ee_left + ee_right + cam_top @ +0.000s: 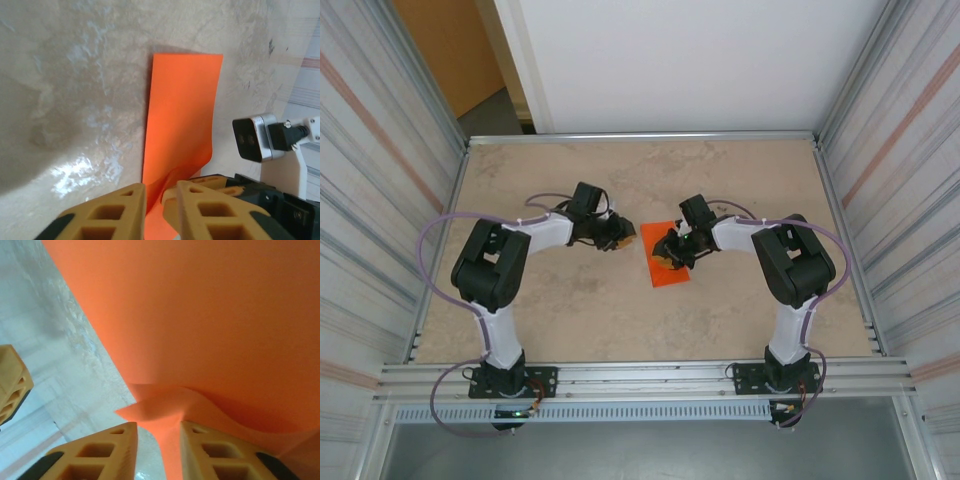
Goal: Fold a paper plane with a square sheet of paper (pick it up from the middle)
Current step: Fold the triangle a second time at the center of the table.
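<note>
Since the orange sheet of paper (672, 274) lies on the worktop (570, 310) between the two arms as a narrow rectangle, it looks to us already doubled over once. We see the jaws of the left arm (545, 232) closing on the edge nearest them, where a small corner curls up. The jaws of the right arm (738, 232) are closing around a raised pleat of the same sheet, with paper running down between the pads (100, 455).

To do this step well, we judge that both pinches should be light and level and should move together. The layers' edges need to be aligned so that the crease lands straight. An uneven pull could buckle or tear such thin paper.

We count one sheet, not yet shaped into a plane, two arms with one pair of jaws each, and one worktop.
</note>
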